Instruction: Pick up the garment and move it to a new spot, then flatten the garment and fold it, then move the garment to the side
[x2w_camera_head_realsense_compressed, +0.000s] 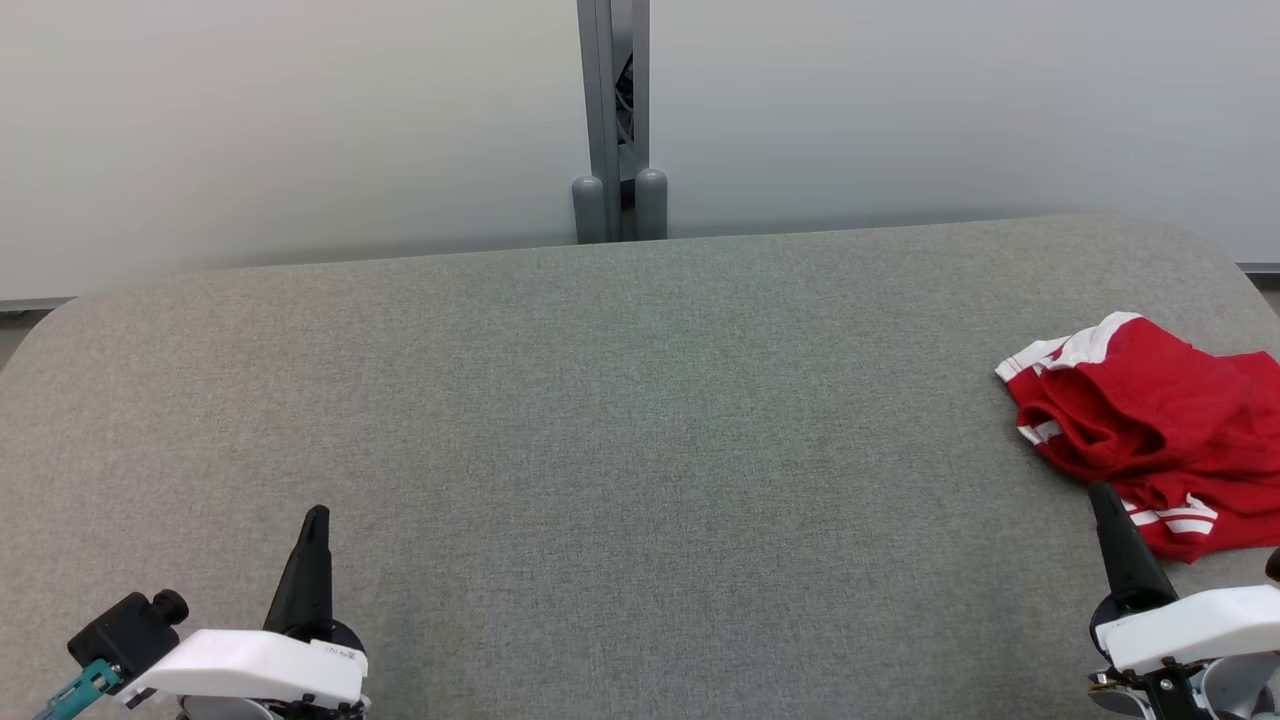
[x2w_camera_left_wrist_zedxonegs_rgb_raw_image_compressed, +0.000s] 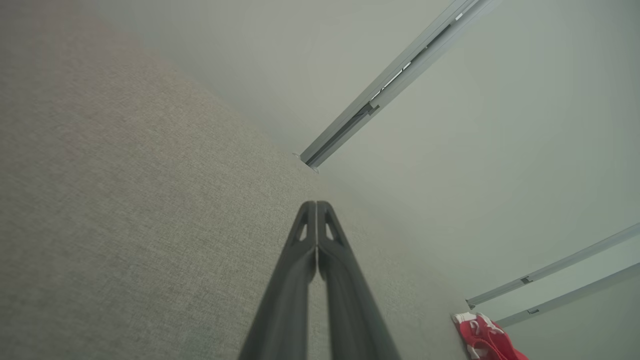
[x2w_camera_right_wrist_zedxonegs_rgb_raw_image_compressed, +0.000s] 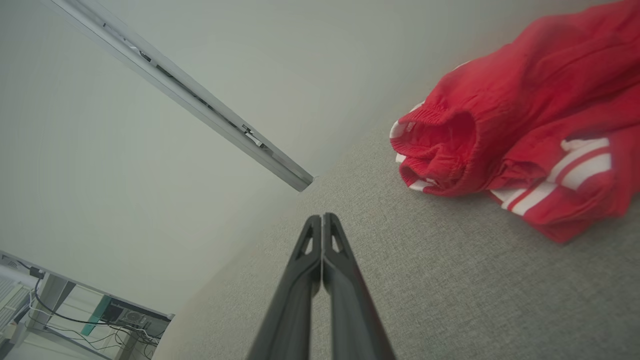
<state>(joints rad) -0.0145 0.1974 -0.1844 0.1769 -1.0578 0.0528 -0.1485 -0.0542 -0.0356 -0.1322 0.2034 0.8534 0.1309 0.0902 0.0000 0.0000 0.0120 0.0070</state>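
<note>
My left tool (x2w_camera_head_realsense_compressed: 315, 520) is hanging over the near left part of the table (x2w_camera_head_realsense_compressed: 640, 400). Its two dark fingers are pressing together with nothing between them, and they are pointing away from me toward the pale wall (x2w_camera_head_realsense_compressed: 300, 120). My right tool (x2w_camera_head_realsense_compressed: 1102, 497) is hanging at the near right, its fingers likewise closing tight on nothing. The garment (x2w_camera_head_realsense_compressed: 1150, 420), red with white stripes and a white band, is lying crumpled at the far right of the table and running off the right edge of the head view. In that view the tip of my right tool is showing just beside the garment's near left edge, and I am not able to tell from there whether they are touching. In the right wrist view the garment (x2w_camera_right_wrist_zedxonegs_rgb_raw_image_compressed: 525, 100) is lying ahead and to the right of the closed fingers, apart from them, with bare grey table fabric between. In the left wrist view the garment (x2w_camera_left_wrist_zedxonegs_rgb_raw_image_compressed: 487, 340) is showing small in the lower right corner, well apart from my left tool (x2w_camera_left_wrist_zedxonegs_rgb_raw_image_compressed: 316, 206). A grey post (x2w_camera_head_realsense_compressed: 612, 120) is standing behind the table's far edge, against the wall
</note>
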